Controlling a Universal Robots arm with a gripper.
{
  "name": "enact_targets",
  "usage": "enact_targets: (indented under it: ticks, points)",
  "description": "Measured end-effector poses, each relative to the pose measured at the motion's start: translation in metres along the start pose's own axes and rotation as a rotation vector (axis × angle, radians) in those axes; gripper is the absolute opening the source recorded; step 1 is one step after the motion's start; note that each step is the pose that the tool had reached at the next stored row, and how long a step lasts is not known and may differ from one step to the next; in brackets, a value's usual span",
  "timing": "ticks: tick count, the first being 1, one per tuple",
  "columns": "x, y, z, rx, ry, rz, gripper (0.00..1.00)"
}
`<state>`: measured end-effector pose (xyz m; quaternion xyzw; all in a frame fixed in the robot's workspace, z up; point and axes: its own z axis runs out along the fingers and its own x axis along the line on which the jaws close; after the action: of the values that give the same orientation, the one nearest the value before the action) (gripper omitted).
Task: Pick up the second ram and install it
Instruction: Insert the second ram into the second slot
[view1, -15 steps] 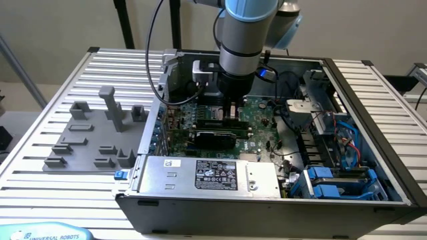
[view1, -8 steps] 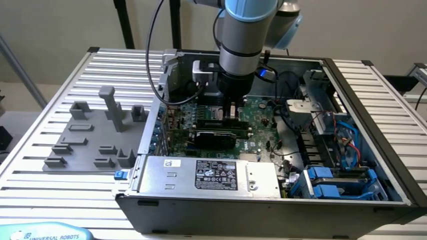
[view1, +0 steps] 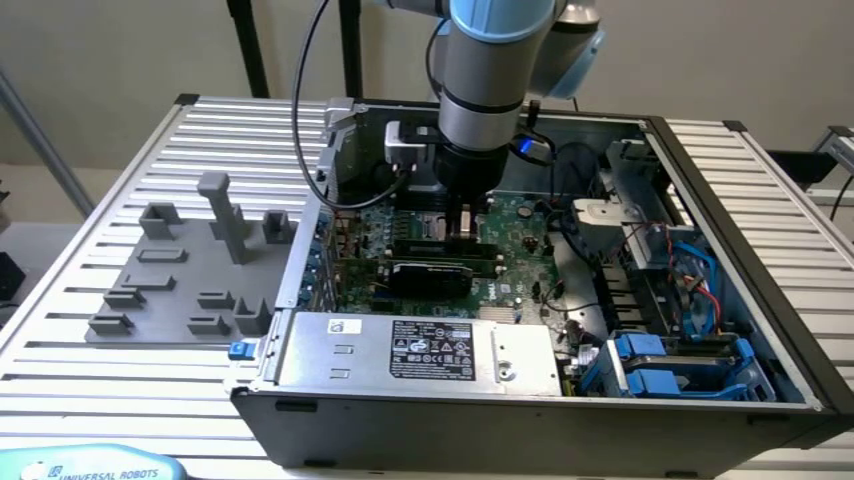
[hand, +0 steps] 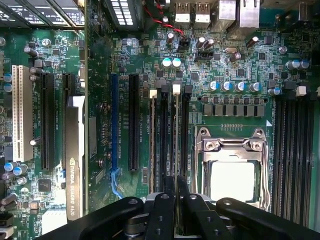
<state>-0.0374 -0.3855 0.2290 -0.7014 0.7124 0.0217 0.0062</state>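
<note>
Hovering over the motherboard (view1: 514, 270) at centre frame of the exterior view, the gripper (hand: 176, 200) clenched the second ram (hand: 176, 135) edge-on above a memory slot (hand: 163, 142); seating well likely demanded keeping it vertical and pressing evenly.

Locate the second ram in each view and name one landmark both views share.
Exterior view: the second ram stands on edge under the gripper, over the motherboard.
Wrist view: a thin strip running out from the gripper, beside the processor socket.
Shared landmark: the motherboard.
</note>
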Motion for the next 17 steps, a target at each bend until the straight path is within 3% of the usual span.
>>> enact_targets:
  ticks: [11, 17]
  points:
    - [-0.0008, 0.0, 0.0013, -0.0001, 0.0002, 0.0, 0.13]
    - [-0.0008, 0.0, 0.0015, 0.0001, 0.0045, -0.001, 0.13]
